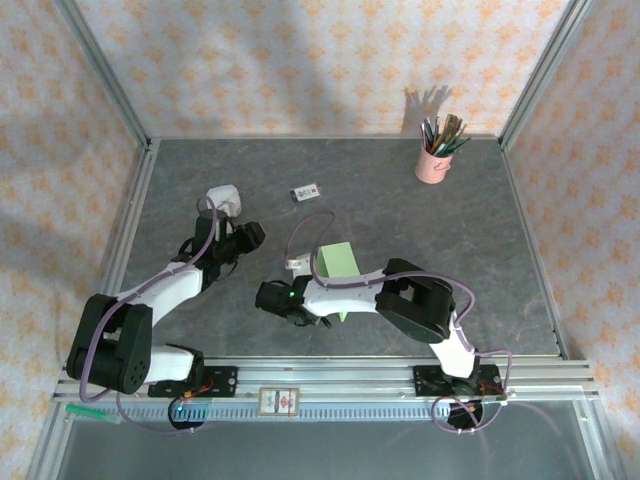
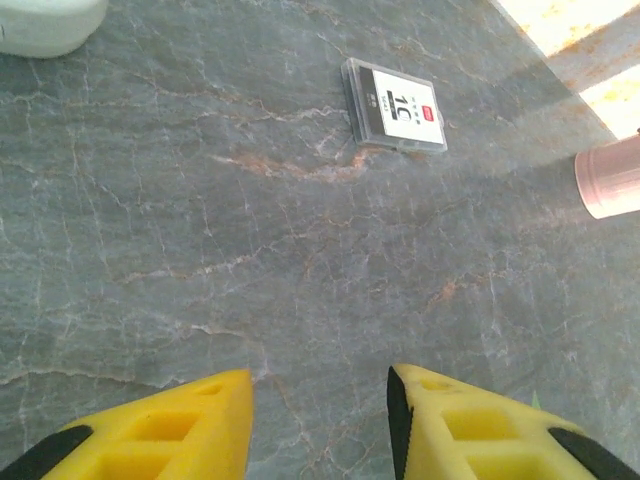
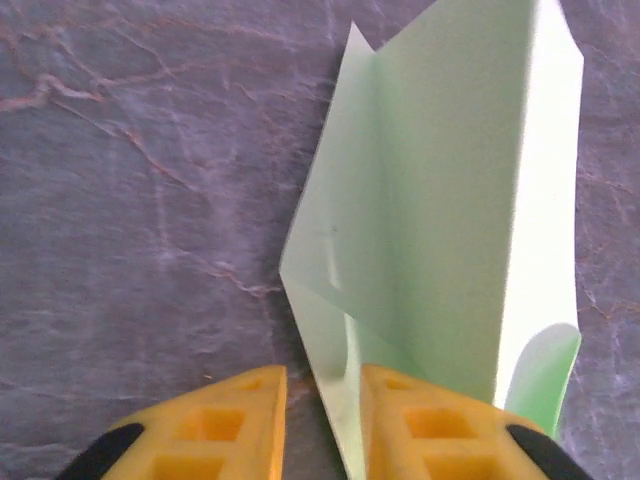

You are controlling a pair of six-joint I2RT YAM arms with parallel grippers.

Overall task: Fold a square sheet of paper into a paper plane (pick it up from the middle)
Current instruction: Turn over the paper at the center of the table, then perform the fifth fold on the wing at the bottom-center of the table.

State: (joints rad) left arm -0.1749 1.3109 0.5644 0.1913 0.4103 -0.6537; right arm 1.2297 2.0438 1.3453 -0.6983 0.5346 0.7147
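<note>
- The pale green sheet of paper (image 1: 338, 262) is lying near the middle of the grey marbled worktop (image 1: 430, 250), just beyond the right arm's forearm, with a small piece peeking out on the near side of that arm.
- In the right wrist view it is showing as partly folded: a long crease is running down its length, one layer is lying over another, and its lower right corner is curling up off the surface.
- The sheet's lower left edge is reaching down into the gap of the right pincer (image 3: 322, 378), close against the right-hand yellow finger.
- That pincer is standing released. Its two fingers are parted by a narrow gap, with bare worktop showing beside the paper edge, so nothing is being clamped.
- The left pincer (image 2: 318, 380) is hovering over bare worktop to the left of the sheet, well apart from it. It is released too, its yellow fingers spread wide with nothing between them.
- A small white card with dark print (image 2: 397, 108) is lying flat beyond the left pincer, towards the back of the worktop.
- A small white dish (image 1: 224, 197) is sitting to the left of the card, near the left arm's wrist.
- A pink cup (image 1: 434, 163) is standing upright at the far right corner, holding a bunch of pencils (image 1: 445, 132).
</note>
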